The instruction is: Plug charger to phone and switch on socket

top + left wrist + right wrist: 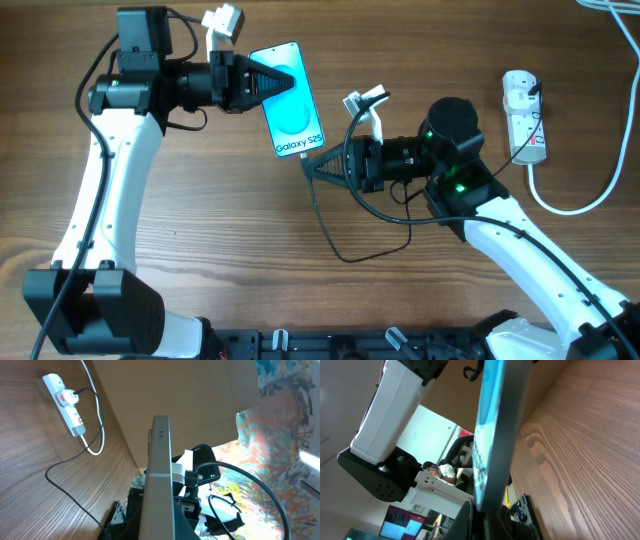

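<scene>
overhead: left tool [262,82] clamps the phone [290,105] by one edge, off the desk; right tool [312,166] looks pinched on the charger [345,259] plug, phone's corner just ahead. left wrist: phone edge-on, thin, likely slick. right wrist: best to grip the stiff plug, not the limp cord.

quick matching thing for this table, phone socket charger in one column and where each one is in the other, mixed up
1. phone
2. socket
3. charger

A. runs in a thin black loop up to the right claw
B. lies at the far right of the table
C. gripped by the left claw

Pairs: 1-C, 2-B, 3-A
</scene>
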You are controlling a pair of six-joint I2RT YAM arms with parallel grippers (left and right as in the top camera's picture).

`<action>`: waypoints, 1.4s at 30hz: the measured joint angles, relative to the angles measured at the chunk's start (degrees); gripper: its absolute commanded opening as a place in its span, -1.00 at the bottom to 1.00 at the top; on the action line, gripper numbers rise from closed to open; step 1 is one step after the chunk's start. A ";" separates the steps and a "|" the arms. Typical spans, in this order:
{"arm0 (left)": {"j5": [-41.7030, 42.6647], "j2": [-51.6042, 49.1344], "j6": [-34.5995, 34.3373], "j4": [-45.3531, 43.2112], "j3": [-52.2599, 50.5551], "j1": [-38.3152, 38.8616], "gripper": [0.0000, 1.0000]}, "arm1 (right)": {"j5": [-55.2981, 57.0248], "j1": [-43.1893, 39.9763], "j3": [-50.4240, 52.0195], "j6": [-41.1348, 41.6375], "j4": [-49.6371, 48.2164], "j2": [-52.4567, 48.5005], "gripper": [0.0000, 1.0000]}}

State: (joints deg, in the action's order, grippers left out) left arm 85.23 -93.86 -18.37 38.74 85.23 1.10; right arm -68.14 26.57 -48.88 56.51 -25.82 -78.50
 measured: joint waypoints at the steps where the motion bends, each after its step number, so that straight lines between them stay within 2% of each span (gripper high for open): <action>1: 0.15 0.00 0.00 0.00 0.00 0.00 -0.92 | 0.00 0.00 0.00 0.00 0.00 0.00 -0.91; 42: -0.81 -0.02 0.07 -0.85 0.02 3.21 -0.92 | -3.08 -1.88 0.11 0.72 0.00 0.02 -0.92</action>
State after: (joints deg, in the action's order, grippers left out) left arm 84.42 -93.89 -18.31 37.89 85.25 4.32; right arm -71.22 24.69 -48.77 57.23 -25.82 -78.48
